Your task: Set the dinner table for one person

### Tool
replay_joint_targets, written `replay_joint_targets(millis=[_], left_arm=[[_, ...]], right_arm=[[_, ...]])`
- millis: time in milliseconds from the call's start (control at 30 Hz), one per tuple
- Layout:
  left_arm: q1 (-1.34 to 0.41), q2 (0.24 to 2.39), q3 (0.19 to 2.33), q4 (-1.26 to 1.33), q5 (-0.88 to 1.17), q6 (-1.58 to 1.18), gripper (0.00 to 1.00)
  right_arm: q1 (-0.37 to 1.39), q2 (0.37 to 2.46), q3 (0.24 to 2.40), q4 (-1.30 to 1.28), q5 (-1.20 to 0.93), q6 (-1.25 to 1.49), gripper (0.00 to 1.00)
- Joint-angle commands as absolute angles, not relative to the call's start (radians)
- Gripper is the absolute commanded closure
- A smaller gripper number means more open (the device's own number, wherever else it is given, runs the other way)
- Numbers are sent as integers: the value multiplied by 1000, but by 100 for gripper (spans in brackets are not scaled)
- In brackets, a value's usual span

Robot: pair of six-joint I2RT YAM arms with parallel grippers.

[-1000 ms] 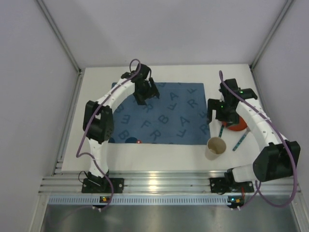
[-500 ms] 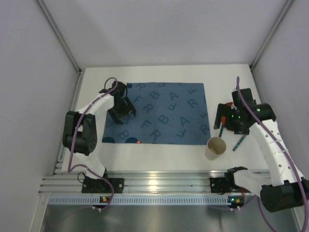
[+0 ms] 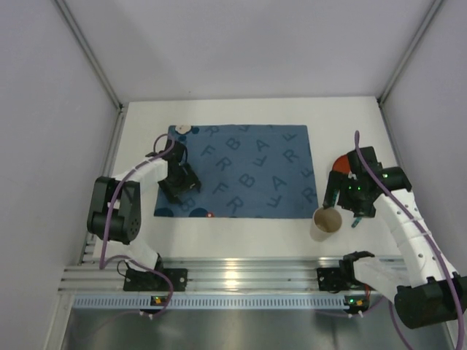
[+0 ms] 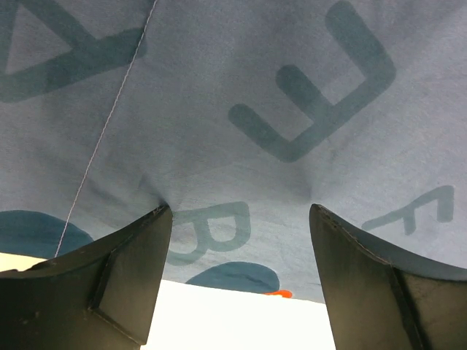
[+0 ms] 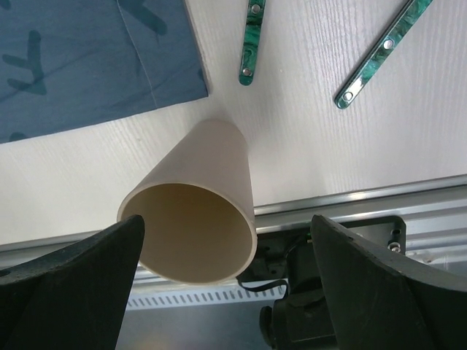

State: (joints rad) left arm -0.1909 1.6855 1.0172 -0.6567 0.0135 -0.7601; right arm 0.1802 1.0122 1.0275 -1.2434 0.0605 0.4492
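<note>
The white dinner table [image 3: 241, 235] carries a blue letter-printed placemat [image 3: 244, 171]. My left gripper [image 3: 177, 184] is low over the mat's near-left part, open and empty. In the left wrist view it [image 4: 241, 219] frames a printed B, and its left fingertip [image 4: 149, 233] touches the cloth where it wrinkles. A beige paper cup [image 3: 326, 222] stands upright off the mat's near-right corner. My right gripper [image 3: 343, 195] hovers open just behind and above it. The cup [image 5: 197, 211] shows between the wide fingers in the right wrist view, with a gap on the right side.
Two green-handled utensils [image 5: 250, 40] [image 5: 379, 51] lie right of the mat. A red dish [image 3: 340, 163] shows behind the right arm. A ribbed aluminium rail [image 3: 233, 277] runs along the near edge. Blue discs [image 3: 188, 212] and an orange spot [image 3: 210, 214] mark the mat's near edge.
My left gripper has drawn back from the mat's far middle to its near-left part. The right gripper has come off the red dish toward the cup, uncovering only the dish's left part.
</note>
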Motion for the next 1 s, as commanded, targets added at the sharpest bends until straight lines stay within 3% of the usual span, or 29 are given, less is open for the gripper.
replay_joint_targets(millis=[0, 433, 733, 833, 900, 967], left_arm=[[-192, 1655, 959, -607, 17, -772, 19], [-210, 1591, 920, -629, 41, -818, 19], [-212, 1540, 919, -649, 40, -833, 19], [-212, 1539, 939, -666, 34, -830, 19], [-212, 1539, 962, -678, 29, -828, 19], [-212, 1539, 991, -687, 29, -827, 19]], right_arm=[[172, 991, 1028, -1235, 74, 466, 4], [172, 1005, 1005, -1204, 52, 468, 6], [173, 974, 963, -1193, 46, 499, 17], [172, 968, 950, -1190, 45, 502, 40], [172, 968, 933, -1186, 40, 503, 49], [172, 974, 905, -1171, 23, 503, 50]])
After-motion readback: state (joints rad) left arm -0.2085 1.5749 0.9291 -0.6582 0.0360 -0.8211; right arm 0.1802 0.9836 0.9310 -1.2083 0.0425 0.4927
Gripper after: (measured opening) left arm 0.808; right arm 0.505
